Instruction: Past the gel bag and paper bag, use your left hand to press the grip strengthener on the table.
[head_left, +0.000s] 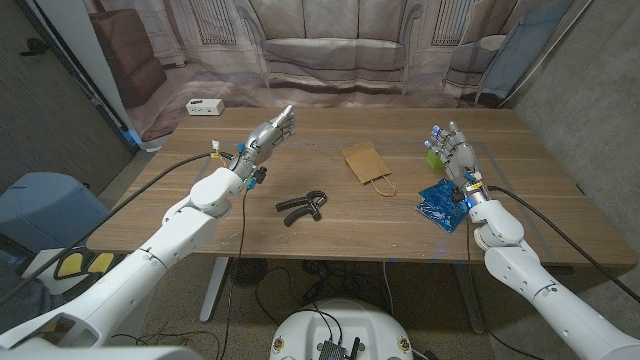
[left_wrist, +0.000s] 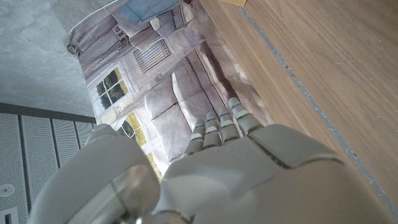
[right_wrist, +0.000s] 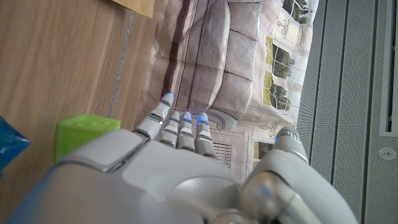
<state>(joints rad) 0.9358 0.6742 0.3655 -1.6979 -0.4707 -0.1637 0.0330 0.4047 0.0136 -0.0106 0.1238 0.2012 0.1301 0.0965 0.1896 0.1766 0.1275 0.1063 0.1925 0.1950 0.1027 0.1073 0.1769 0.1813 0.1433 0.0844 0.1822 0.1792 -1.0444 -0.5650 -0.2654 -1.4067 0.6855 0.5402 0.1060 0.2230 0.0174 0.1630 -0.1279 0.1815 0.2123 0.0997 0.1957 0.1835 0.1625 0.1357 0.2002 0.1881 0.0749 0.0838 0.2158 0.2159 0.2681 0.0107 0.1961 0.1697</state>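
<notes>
Your left robot hand (head_left: 272, 132) hung above the bench (head_left: 300, 235) with its fingers straight and pressed close together, holding nothing. The grip strengthener (head_left: 301, 205) lay flat on the wood, nearer to you than that robot hand and toward its inner side, well apart from it. Its long axis ran across the bench, slightly tilted; the two black handles opened toward your left robot hand's side and the looped end pointed toward your right one. The paper bag (head_left: 364, 162) lay farther on, between the two robot hands, its handles toward you.

Your right robot hand (head_left: 455, 155) stood upright with its fingers loosely apart and empty. The blue gel bag (head_left: 442, 205) lay just on the near side of it, and a green block (right_wrist: 84, 132) sat close beside its fingers.

The bench was pale wooden planks with seams running across. Behind it hung a printed backdrop of a sofa (head_left: 325, 50) and windows, and a small white box (head_left: 205, 107) rested on the bench beyond your left robot hand.
</notes>
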